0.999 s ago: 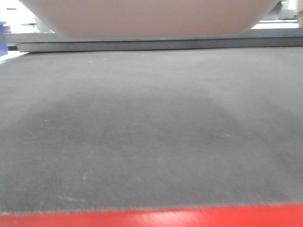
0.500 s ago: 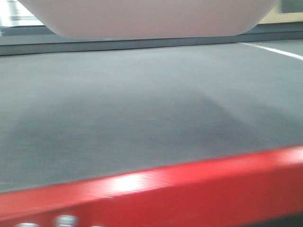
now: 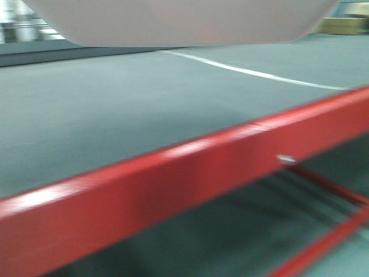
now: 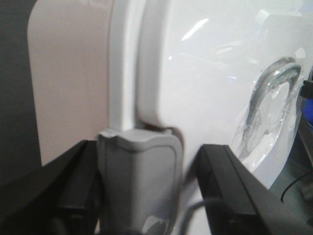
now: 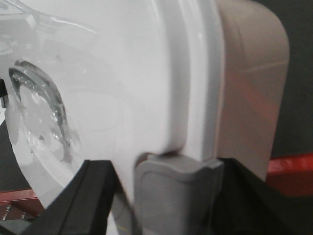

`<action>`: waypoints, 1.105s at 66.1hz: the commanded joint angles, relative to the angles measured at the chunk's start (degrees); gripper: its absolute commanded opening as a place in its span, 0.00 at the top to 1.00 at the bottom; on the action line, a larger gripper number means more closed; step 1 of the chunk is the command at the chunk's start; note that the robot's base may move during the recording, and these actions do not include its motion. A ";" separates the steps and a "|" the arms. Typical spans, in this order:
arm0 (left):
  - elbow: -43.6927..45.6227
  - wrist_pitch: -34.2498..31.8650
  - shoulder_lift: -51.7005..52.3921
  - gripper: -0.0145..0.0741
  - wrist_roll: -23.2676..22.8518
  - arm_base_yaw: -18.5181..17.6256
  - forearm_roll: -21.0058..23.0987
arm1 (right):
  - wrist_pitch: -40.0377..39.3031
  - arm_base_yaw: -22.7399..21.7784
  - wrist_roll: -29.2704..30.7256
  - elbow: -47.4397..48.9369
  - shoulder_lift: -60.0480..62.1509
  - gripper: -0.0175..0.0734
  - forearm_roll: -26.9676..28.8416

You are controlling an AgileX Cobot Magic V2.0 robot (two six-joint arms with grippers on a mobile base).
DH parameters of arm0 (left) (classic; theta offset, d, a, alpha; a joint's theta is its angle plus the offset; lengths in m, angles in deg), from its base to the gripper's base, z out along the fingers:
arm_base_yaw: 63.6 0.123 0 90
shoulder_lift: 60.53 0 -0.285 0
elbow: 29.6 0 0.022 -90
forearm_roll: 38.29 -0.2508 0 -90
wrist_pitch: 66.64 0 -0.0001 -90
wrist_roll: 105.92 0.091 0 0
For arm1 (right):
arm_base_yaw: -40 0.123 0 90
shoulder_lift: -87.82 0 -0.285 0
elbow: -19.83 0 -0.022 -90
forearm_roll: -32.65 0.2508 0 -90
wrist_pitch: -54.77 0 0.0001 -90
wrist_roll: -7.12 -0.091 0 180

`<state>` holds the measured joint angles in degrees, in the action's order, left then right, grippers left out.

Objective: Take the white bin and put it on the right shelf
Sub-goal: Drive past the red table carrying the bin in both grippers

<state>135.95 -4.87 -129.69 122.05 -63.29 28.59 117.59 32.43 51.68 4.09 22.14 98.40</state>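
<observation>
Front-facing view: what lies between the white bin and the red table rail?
Only grey tabletop crossed by a thin white line; the front-facing view shows it.

Motion blur smears the red rail (image 3: 173,184) and grey counter (image 3: 104,109) out front; overhead glare streaks the glossy lid (image 4: 210,73) of the white bin (image 4: 68,83) in both soft wrist views.

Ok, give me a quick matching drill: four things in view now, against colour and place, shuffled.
1. white bin
2. table rail
3. latch
4. painted line

a. red, slanting across the front view
b. grey, on the bin's end
c. thin, white, on the grey surface
d. off-white, top of front view

Pairs: 1-d, 2-a, 3-b, 4-c
</observation>
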 commanded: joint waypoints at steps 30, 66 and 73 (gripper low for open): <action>2.02 5.72 1.26 0.54 0.40 -1.76 13.10 | 9.80 1.31 0.52 2.15 1.39 0.31 11.64; 2.02 5.72 1.26 0.54 0.40 -1.76 13.10 | 9.80 1.31 0.52 2.15 1.39 0.31 11.64; 2.02 5.72 1.26 0.54 0.40 -1.76 13.10 | 9.80 1.31 0.52 2.15 1.39 0.31 11.64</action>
<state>135.95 -4.87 -129.69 122.05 -63.29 28.59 117.59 32.43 51.68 4.09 22.14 98.36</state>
